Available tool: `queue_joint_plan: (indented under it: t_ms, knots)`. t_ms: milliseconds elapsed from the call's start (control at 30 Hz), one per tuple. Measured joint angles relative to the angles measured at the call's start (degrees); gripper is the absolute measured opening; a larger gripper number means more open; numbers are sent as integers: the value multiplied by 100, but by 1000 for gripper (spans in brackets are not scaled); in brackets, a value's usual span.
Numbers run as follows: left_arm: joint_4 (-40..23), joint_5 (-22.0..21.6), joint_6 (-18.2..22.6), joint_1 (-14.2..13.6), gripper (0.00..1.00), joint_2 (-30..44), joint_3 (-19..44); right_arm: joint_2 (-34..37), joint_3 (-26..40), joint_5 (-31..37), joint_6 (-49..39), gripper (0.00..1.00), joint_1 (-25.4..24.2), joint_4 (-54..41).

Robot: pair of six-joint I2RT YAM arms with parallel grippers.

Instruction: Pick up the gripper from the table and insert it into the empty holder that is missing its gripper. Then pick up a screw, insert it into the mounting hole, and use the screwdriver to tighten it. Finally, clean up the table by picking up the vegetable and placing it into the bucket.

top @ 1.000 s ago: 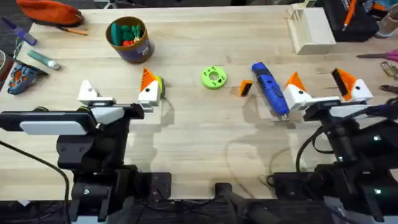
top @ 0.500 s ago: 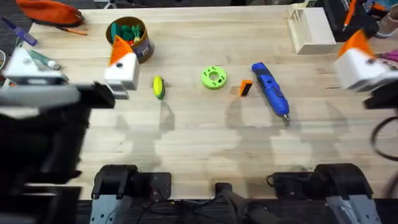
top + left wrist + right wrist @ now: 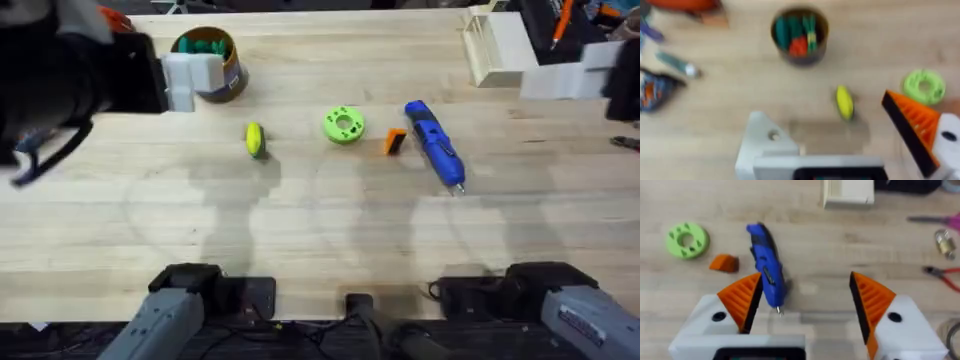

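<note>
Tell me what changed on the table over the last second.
Both arms rose from low over the table toward the camera and swung outward: the left gripper away from the vegetable, the right gripper away from the screwdriver. Neither took hold of anything. The vegetable, screwdriver, loose orange gripper, green disc and bucket stayed put.

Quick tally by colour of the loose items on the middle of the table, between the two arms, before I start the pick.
Orange: 1, the gripper
Blue: 1, the screwdriver
Bright green: 1, the disc
Yellow-green: 1, the vegetable
Brown-gold: 1, the bucket, which has green and red pieces inside
Total: 5
</note>
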Motion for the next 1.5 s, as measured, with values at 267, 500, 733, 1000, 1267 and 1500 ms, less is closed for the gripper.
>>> queue_joint_plan:
  t_ms: [267,500,733,1000,1267,1500]
  knots:
    - [-575,5,-47,0,986,1468,352,940,130,0,260,992,0,-572]
    - [-614,162,-194,-2,986,1837,358,945,134,0,282,992,0,-589]
    - [-588,632,-666,-33,949,2796,426,946,134,0,282,992,0,-618]
    - [86,764,-1116,-283,945,4450,426,946,134,0,282,992,0,-642]
    - [293,723,-1194,-615,913,5390,426,947,134,0,282,992,0,-642]
    - [294,758,-1224,-671,827,5561,482,945,134,0,282,992,0,-642]
